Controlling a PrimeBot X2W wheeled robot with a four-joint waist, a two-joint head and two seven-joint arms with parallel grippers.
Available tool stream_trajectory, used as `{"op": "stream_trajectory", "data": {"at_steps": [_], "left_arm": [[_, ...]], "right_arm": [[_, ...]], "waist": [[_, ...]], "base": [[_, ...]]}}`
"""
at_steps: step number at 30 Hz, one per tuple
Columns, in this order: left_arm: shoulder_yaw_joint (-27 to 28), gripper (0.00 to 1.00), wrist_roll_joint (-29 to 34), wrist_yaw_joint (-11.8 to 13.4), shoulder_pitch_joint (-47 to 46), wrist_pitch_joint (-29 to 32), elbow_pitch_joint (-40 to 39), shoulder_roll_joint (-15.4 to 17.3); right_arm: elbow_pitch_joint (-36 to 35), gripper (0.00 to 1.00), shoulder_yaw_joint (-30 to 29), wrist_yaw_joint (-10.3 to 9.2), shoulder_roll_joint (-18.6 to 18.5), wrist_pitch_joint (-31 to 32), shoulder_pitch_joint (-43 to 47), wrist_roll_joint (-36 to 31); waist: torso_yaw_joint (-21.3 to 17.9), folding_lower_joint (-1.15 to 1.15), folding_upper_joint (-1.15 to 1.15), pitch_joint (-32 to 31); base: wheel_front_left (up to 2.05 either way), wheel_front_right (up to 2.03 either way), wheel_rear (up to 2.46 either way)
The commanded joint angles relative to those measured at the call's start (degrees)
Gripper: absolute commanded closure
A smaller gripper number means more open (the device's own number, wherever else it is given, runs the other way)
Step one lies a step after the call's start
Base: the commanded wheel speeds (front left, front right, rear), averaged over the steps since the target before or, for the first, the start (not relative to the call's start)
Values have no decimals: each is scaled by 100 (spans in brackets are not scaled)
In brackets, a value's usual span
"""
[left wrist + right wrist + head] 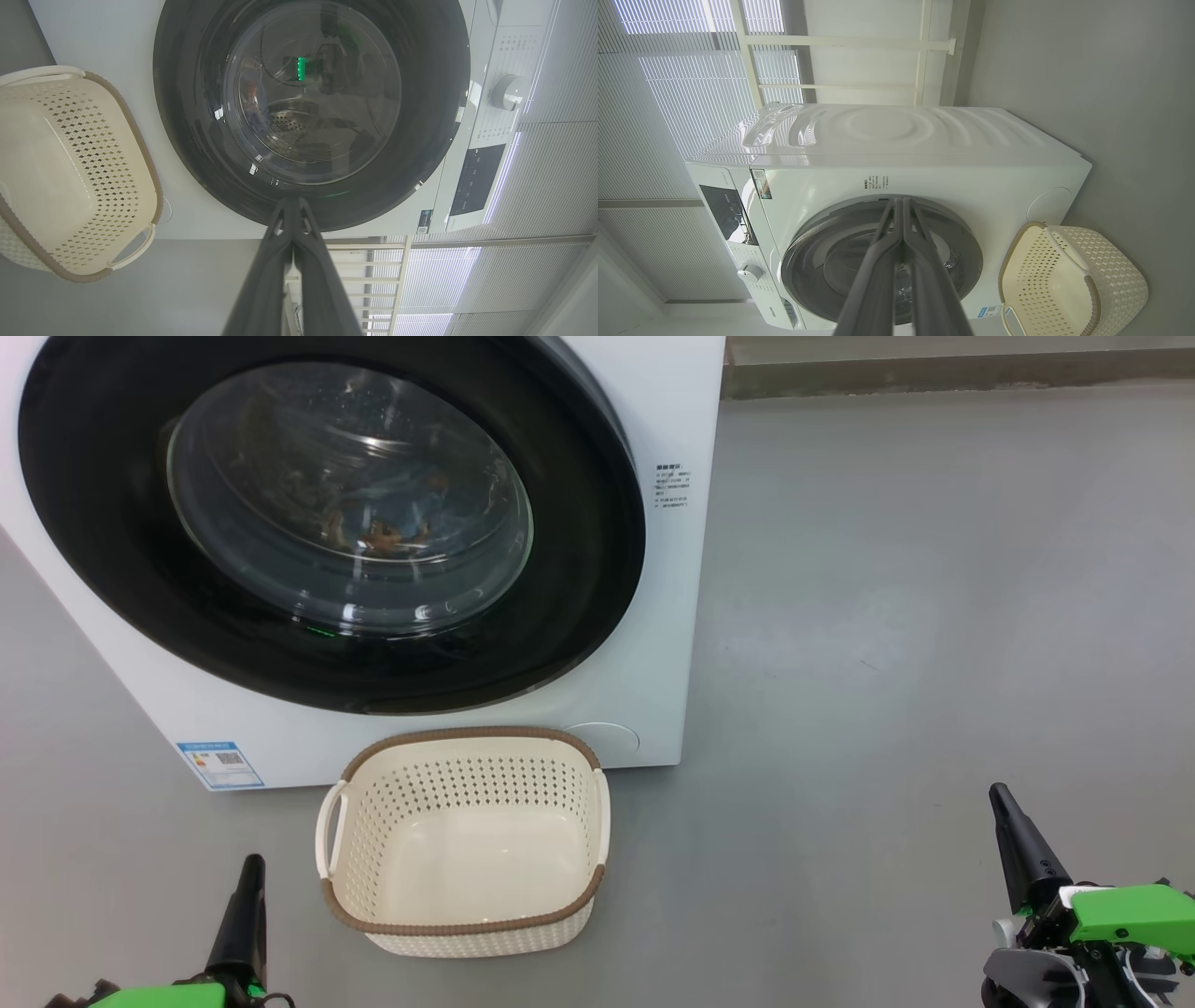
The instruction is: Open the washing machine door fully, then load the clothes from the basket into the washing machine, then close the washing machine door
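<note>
Before the closed washing machine door (347,509), I hold left gripper (250,873) and right gripper (1002,800) low, fingers together, flanking the basket (467,735).

The large round washing machine door (313,93), glossy black rim around bulging clear glass, sits closed at 12 o'clock. A cream-white perforated plastic basket (93,154) with brown rim lies at 9 o'clock. From 6 o'clock the left gripper (293,205) rises, its 2 long dark fingers pressed together

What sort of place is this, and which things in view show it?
Probably a home laundry area: a white front-loading washing machine stands on a grey floor, a perforated basket sits in front of it, and ribbed panels show above.
</note>
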Motion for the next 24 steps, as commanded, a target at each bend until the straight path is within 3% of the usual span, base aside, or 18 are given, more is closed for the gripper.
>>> {"op": "stream_trajectory", "data": {"at_steps": [1, 24], "left_arm": [[190, 100, -39, 2, -211, 41, -171, 51], [190, 100, -39, 2, -211, 41, -171, 51]], "right_arm": [[-173, 100, 103, 3, -57, 30, -238, 10], [-173, 100, 103, 3, -56, 30, -238, 9]], "waist": [[0, 0, 0, 0], [0, 0, 0, 0]], "base": [[0, 0, 0], [0, 0, 0]]}}
